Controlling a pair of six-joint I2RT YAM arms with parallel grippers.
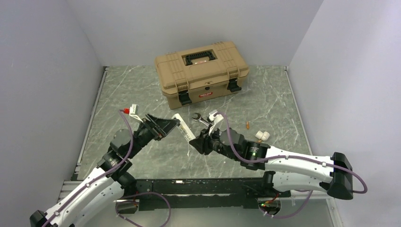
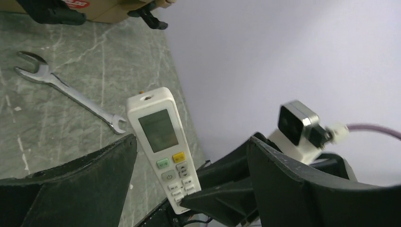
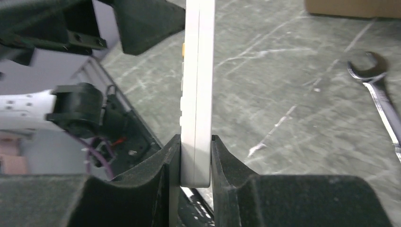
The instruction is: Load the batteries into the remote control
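Right claw (image 3: 196, 151): clamped on the lower end of the remote control (image 3: 197, 80), with one finger on the button face and the other on the back.
Remote control: held clear of the surface (image 1: 142, 94) and seen edge-on from the right wrist. Its screen and buttons face the left wrist camera, and its free end slants toward the far left.
Left claw (image 1: 171, 126): jaws wide apart, one finger on either side of the remote control, gripping nothing. One finger sits just beside the remote's edge; whether it touches cannot be told.
Right arm (image 1: 293, 163): forearm stretched low and leftward from its base at the near right, with the wrist levelled toward the centre.
Left arm (image 1: 94, 182): rises diagonally from the near left corner, with the wrist turned rightward to meet the remote control.
Wrench (image 2: 71, 92): lies flat on the surface beyond the remote control, untouched.
Toolbox (image 1: 201, 71): tan, lid closed, at the far side of the surface and well apart from both claws.
Small items (image 1: 248, 125): an orange-brown piece and a white piece lie right of the wrench, too small to identify.
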